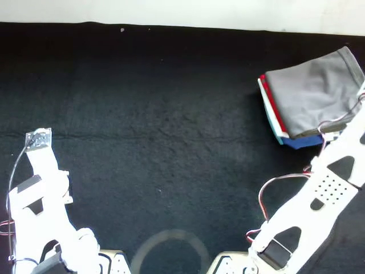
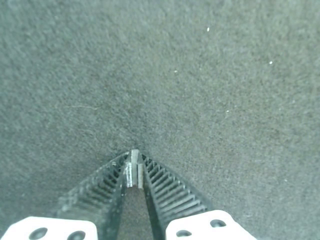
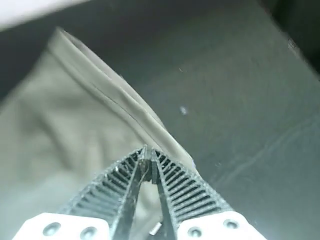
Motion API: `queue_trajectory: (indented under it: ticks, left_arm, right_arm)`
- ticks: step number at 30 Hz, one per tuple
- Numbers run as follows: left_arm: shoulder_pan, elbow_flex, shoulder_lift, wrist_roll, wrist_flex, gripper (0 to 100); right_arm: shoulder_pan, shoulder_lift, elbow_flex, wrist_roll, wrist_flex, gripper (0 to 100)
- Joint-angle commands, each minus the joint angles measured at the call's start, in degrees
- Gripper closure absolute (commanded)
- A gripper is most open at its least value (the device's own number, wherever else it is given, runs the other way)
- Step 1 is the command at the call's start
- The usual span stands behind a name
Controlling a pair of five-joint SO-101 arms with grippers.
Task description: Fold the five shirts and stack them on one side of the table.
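**Stack lies at the far right, both tools drawn closed**

The dark, cloth-covered surface (image 1: pixel 171 103) takes up most of what you see from above. On its far right side lies the stack (image 1: pixel 299 141) of folded shirts, with red, white and blue layers peeking out under the top gray shirt (image 3: pixel 55 130). Expect the cloth to be light, soft and limp. It will likely sag and unfold if you lift one corner, so pinch a folded edge or hem rather than the loose middle. The right tool (image 3: pixel 149 159) sits at the gray shirt's hem, jaws together; no cloth is caught between them. The left tool (image 2: pixel 134 167) hangs low over bare surface, jaws together on nothing. The high view gives you the coloured layers, while the right wrist view gives you the hem's rolled edge up close
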Motion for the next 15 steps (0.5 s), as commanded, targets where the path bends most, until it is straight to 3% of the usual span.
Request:
queue_trajectory:
  ticks: [1, 9, 15]
  left_arm:
    - [1.10, 0.13, -0.84, -0.62, -0.97, 99]
    - [1.10, 0.13, -0.84, -0.62, -0.97, 99]
    - [1.10, 0.13, -0.84, -0.62, -0.97, 99]
  right_arm:
    - [1.89, 2.95, -4.53, -0.09, 0.13, 99.1]
    - [1.63, 5.49, -5.58, -0.44, 0.57, 99.1]
    - [-1.54, -4.26, -6.73, -1.93, 3.21, 99.1]
